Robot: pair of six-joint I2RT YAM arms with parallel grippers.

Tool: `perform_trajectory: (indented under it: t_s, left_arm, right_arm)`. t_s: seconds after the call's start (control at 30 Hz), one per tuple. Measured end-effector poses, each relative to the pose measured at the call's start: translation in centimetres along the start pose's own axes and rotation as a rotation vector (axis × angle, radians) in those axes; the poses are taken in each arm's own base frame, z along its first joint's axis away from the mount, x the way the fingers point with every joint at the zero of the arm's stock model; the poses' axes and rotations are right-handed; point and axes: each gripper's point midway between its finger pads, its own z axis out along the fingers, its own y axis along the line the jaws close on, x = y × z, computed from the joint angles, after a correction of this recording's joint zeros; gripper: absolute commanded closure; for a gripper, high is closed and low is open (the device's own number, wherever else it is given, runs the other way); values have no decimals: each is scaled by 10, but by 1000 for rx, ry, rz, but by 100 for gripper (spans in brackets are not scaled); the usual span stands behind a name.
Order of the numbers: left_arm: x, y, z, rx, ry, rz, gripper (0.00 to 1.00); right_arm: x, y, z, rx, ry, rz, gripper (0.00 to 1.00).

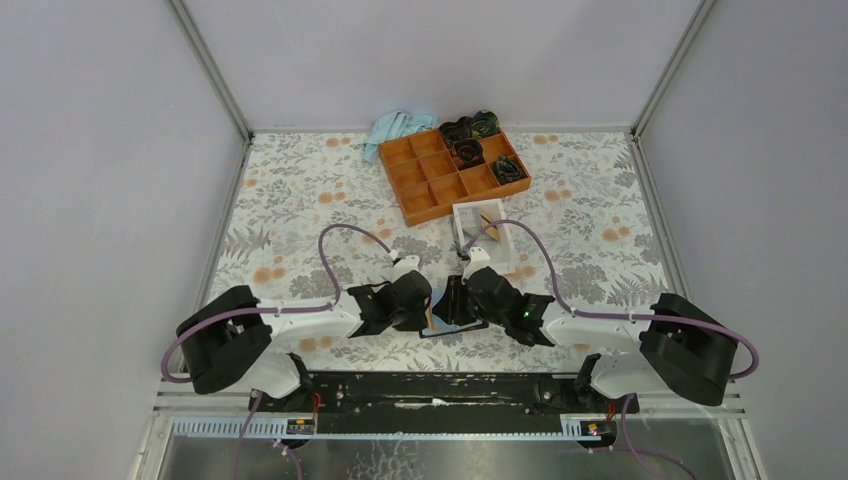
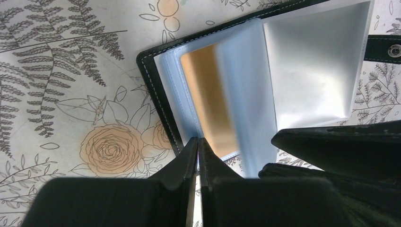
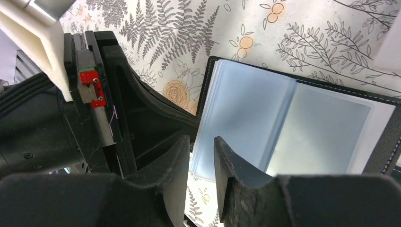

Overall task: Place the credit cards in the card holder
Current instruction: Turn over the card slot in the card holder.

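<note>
Robot laboratory cell: plain grey walls (image 1: pixel 440 50) on aluminium posts (image 1: pixel 212 70) enclose a floral-covered surface (image 1: pixel 290 200); black mounting rail (image 1: pixel 430 388) at its near edge.

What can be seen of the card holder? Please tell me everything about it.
The card holder lies open on the floral table, between both grippers. Its cover is black with white stitching and a snap tab; inside are clear bluish sleeves, one holding an orange card. The shut left gripper meets its edge; a sleeve's edge sits between the parted fingers of the right gripper.
</note>
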Motion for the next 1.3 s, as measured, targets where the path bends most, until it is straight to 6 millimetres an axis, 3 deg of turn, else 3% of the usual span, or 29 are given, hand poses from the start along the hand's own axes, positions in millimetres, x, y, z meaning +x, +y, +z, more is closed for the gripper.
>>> perform_trajectory:
  t_s: [0.5,0.67,0.93,1.07,1.3]
  left_arm:
    - [-13,7,-32,-13,-58,-4,91]
    - [-14,6,-32,-12,-62,-4,91]
    - [-20,-6,-27,-6,-62,4,91]
    - [-23,-9,-26,-3,-65,11,90]
    - [-26,-14,-20,-11,-60,32,90]
  right_arm:
    - [0,3,11,-19,-10,8,67]
    - [-4,4,7,-21,-21,8,67]
    - [-27,4,-12,10,-102,-38,65]
    - [-43,1,-18,72,-130,-93,56]
    - [-103,-3,-31,184,-229,-162,40]
